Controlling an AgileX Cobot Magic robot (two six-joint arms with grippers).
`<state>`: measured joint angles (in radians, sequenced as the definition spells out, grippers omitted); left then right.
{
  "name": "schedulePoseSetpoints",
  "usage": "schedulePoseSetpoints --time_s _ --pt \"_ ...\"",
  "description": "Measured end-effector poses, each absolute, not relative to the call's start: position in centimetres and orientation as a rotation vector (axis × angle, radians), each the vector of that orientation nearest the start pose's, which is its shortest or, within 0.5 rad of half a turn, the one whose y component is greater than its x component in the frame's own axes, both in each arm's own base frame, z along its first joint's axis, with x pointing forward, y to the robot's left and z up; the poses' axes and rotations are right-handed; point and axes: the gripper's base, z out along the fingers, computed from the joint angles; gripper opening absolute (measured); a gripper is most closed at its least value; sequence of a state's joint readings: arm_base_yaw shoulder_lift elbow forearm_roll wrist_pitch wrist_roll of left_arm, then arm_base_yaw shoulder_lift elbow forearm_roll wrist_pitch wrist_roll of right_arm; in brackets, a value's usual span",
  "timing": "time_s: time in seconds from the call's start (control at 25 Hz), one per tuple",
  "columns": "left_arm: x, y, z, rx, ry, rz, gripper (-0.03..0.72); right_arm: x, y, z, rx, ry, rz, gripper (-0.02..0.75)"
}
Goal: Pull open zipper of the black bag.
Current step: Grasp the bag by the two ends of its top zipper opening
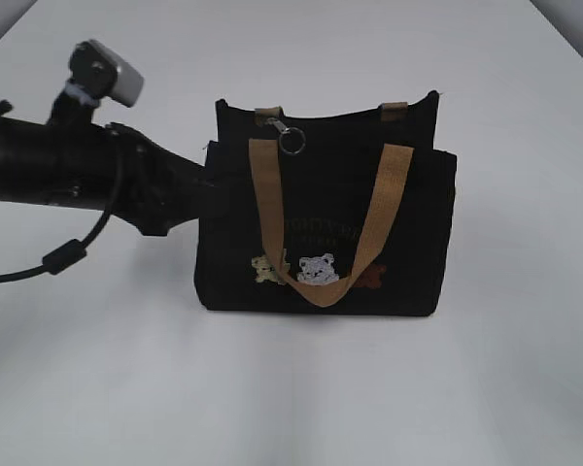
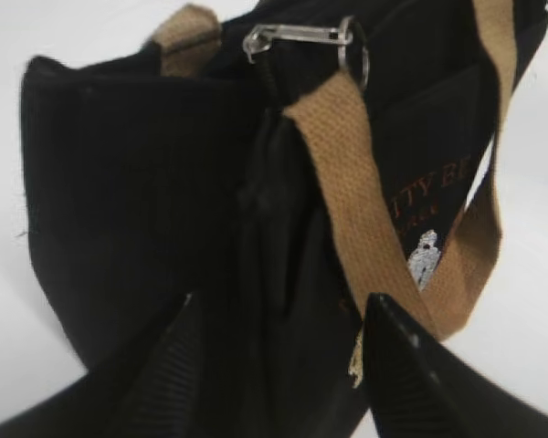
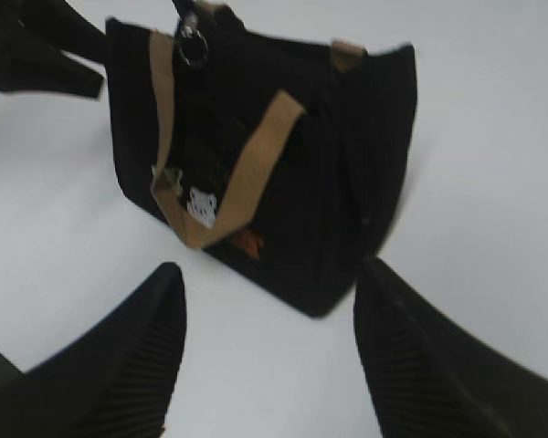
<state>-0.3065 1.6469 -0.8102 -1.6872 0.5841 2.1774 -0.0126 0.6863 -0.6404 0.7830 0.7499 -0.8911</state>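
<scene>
The black bag (image 1: 325, 209) is standing upright at the centre of the white table (image 1: 291, 388), its tan handle (image 1: 323, 218) hanging over the front. The zipper (image 1: 290, 136) pull, a silver clasp with a ring, is lying at the top edge near 11 o'clock. The left end effector (image 2: 279, 365) is reaching in from 9 o'clock, its jaws standing open astride the bag's side edge; whether they are pressing the fabric cannot be told. The right end effector (image 3: 269, 356) is hovering open and empty, apart from the bag.
</scene>
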Motion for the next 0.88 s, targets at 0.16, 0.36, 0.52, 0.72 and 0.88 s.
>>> schedulePoseSetpoints --time_s 0.16,0.36,0.52,0.72,0.88 --pt "30.8 -16.0 18.5 1.126 1.887 -0.565 0.337 20.6 5.9 32.9 -0.657 1.949 0.495 0.452" --pt "31.7 -17.0 17.9 1.134 1.888 -0.578 0.062 29.2 12.3 30.7 -0.962 1.903 0.534 0.382" --pt "31.7 -17.0 17.9 1.133 1.887 -0.579 0.062 33.2 16.6 27.1 -1.165 1.920 0.505 0.358" --pt "31.7 -16.9 17.9 1.133 1.888 -0.577 0.062 35.1 19.3 23.6 -1.258 1.945 0.434 0.215" --pt "31.8 -17.0 17.8 1.131 1.890 -0.578 0.062 35.4 17.7 24.4 -1.087 2.064 0.461 0.003"
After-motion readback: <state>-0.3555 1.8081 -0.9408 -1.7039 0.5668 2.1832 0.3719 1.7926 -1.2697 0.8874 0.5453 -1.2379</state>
